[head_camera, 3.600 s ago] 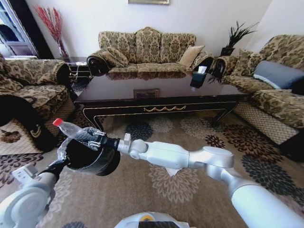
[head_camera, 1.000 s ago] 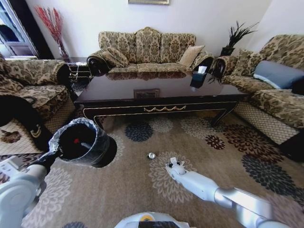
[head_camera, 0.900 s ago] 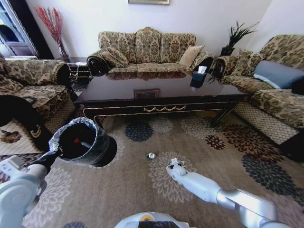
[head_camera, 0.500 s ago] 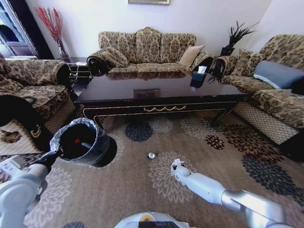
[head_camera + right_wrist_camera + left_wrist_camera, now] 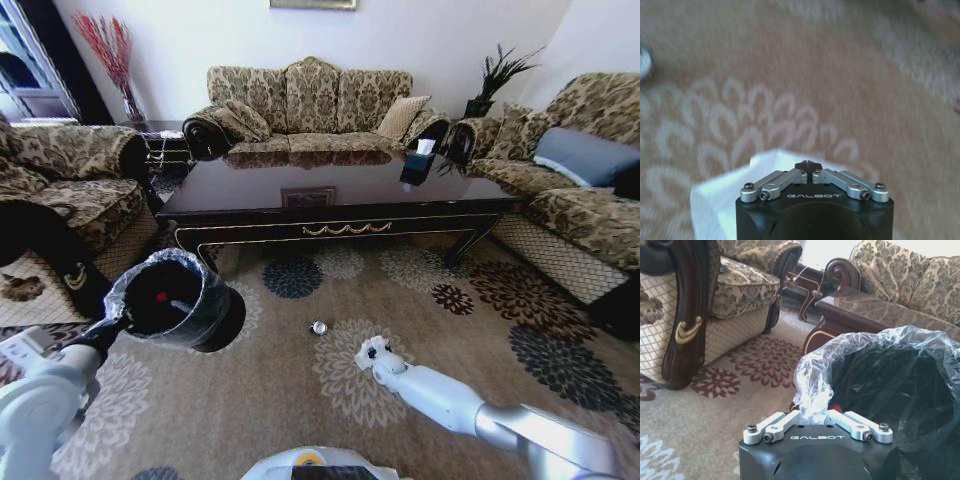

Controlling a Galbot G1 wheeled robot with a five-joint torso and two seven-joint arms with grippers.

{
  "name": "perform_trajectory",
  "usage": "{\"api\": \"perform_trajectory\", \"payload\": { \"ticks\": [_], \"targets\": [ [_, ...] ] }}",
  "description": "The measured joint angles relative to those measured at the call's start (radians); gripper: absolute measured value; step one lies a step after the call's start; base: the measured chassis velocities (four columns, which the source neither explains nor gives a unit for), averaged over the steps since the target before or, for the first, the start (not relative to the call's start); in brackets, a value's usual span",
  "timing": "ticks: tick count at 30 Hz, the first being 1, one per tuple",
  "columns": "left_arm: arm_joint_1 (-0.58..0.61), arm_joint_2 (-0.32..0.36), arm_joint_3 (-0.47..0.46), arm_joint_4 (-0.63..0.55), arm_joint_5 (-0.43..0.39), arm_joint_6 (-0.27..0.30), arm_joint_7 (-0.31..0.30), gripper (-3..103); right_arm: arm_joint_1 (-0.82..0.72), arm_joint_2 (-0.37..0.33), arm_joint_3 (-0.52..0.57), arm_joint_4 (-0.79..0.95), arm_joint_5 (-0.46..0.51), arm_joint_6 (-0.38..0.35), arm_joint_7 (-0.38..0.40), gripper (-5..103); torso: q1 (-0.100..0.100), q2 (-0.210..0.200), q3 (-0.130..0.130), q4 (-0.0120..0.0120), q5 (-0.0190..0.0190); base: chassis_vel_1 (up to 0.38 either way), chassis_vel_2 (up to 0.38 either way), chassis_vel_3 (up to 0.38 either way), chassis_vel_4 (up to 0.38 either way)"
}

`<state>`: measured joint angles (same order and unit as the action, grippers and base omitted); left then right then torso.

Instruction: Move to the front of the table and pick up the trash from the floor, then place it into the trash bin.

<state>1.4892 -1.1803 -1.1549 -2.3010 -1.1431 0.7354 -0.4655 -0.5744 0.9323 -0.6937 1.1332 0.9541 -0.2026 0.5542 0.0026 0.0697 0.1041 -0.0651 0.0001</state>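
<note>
above white paper (image 5: pixel 727 200), right tool (image 5: pixel 809 165) sits beside silvery piece (image 5: pixel 319 328); left tool (image 5: pixel 813 416) pinches bin (image 5: pixel 180 300).

The right gripper (image 5: pixel 810 165) hides most of the white paper (image 5: pixel 715 200). At 10 o'clock from it, the silvery piece (image 5: pixel 319 327) is too small to identify.

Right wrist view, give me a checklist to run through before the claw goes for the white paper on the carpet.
1. Paper under the right claw: ok, it lies just below.
2. Right claw open for the grab: not ok, tips together.
3. Claw touching paper: cannot tell.
4. Bin held: ok, left claw clamps its lined rim.
5. Bottle in the bin: ok, red cap shows inside.
6. Silver piece: not ok, it lies on the carpet.
</note>
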Motion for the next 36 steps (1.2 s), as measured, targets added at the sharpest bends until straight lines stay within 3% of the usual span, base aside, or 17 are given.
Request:
{"api": "perform_trajectory", "payload": {
  "ticks": [5,14,16,18,22,24,31,34,36],
  "targets": [
    [0.001,0.004,0.027,0.026,0.016,0.0,0.003,3,0.022,-0.038,0.017,0.042,-0.035,0.058,-0.054,0,0.0,0.0,0.0,0.0,-0.0001,0.0,0.0,0.0,0.0],
    [-0.003,0.03,0.048,0.056,0.024,0.0,0.003,3,-0.003,-0.054,0.094,0.021,-0.04,0.035,-0.076,-3,0.0,0.0,0.0,-0.0003,-0.0002,0.0,0.0,0.0,0.0],
    [0.0,0.04,0.043,0.06,0.023,0.0,0.002,3,-0.024,-0.038,0.125,0.003,-0.031,0.031,-0.075,7,0.0,0.0,0.0,-0.0002,0.0001,0.0,0.0,0.0,0.0],
    [0.002,0.044,0.041,0.06,0.023,0.0,0.002,3,-0.033,-0.028,0.137,-0.003,-0.024,0.031,-0.073,7,0.0,0.0,0.0,-0.0001,-0.0001,0.0,0.0,0.0,0.0],
    [0.002,0.049,0.041,0.055,0.022,0.0,-0.001,3,-0.05,0.004,0.151,-0.018,-0.01,0.043,-0.081,28,0.0,0.0,0.0,0.0002,-0.0002,0.0,0.0,0.0,0.0],
    [0.003,0.049,0.042,0.053,0.022,0.0,-0.002,3,-0.054,0.012,0.151,-0.021,-0.008,0.042,-0.08,28,0.0,0.0,0.0,0.0001,0.0,0.0,0.0,0.0,0.0],
    [0.002,0.047,0.038,0.046,0.021,0.0,-0.003,3,-0.07,0.026,0.123,-0.046,-0.054,0.023,-0.071,61,0.0,0.0,0.0,-0.0001,-0.0003,0.0,0.0,0.0,0.0],
    [0.0,0.048,0.034,0.045,0.018,0.0,-0.003,3,-0.069,0.027,0.116,-0.053,-0.054,0.023,-0.07,66,0.0,0.0,0.0,-0.0001,0.0,0.0,0.0,0.0,0.0],
    [-0.005,0.047,0.032,0.035,0.013,0.0,-0.003,3,-0.066,0.028,0.108,-0.056,-0.05,0.024,-0.067,77,0.0,0.0,0.0,0.0002,-0.0003,0.0,0.0,0.0,0.0]
  ]
}}
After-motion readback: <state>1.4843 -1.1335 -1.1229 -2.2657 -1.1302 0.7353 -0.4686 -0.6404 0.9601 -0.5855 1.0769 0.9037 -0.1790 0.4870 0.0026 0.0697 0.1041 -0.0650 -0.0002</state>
